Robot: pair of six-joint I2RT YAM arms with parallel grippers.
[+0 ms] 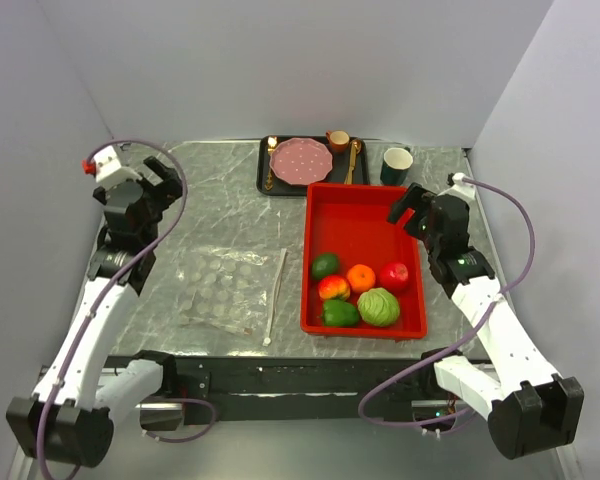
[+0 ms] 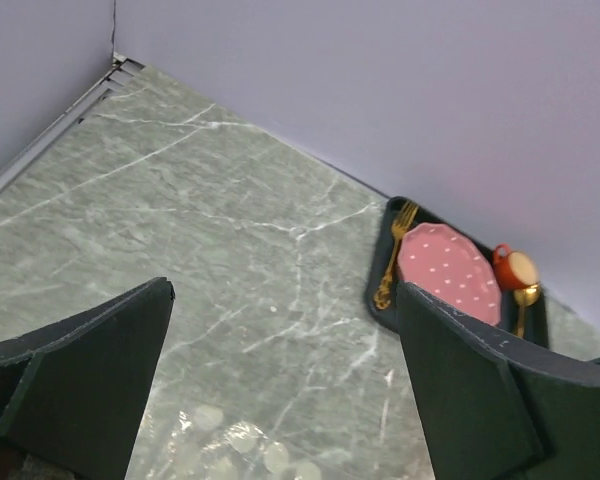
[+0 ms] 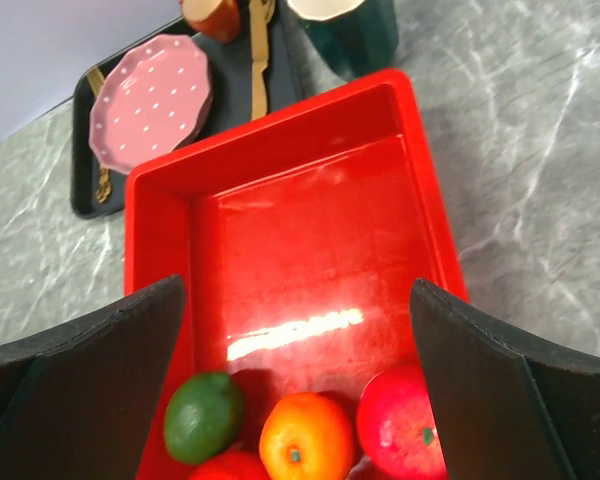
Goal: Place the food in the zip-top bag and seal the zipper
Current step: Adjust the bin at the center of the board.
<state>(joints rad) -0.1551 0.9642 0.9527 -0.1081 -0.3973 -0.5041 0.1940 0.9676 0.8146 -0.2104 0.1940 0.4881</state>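
The food lies in the near end of a red tray [image 1: 355, 215]: dark green avocado [image 1: 325, 265], orange [image 1: 361, 278], red apple [image 1: 395, 276], red-yellow fruit [image 1: 333, 288], green pepper [image 1: 340, 313], pale cabbage [image 1: 379, 307]. The clear zip-top bag [image 1: 220, 290] lies flat on the table left of the tray, its white zipper [image 1: 276, 296] along the right edge. My left gripper [image 1: 160, 180] is open and empty, raised beyond the bag's far edge [image 2: 230, 445]. My right gripper [image 1: 408, 208] is open and empty above the tray [image 3: 310, 240]; avocado [image 3: 204, 415], orange [image 3: 305, 438] and apple [image 3: 400, 420] show below it.
A black tray [image 1: 263, 168] at the back holds a pink plate [image 1: 301, 160], gold cutlery [image 1: 271, 165] and a small orange cup [image 1: 338, 140]. A dark green mug [image 1: 396, 164] stands right of it. Grey walls close in the table on three sides.
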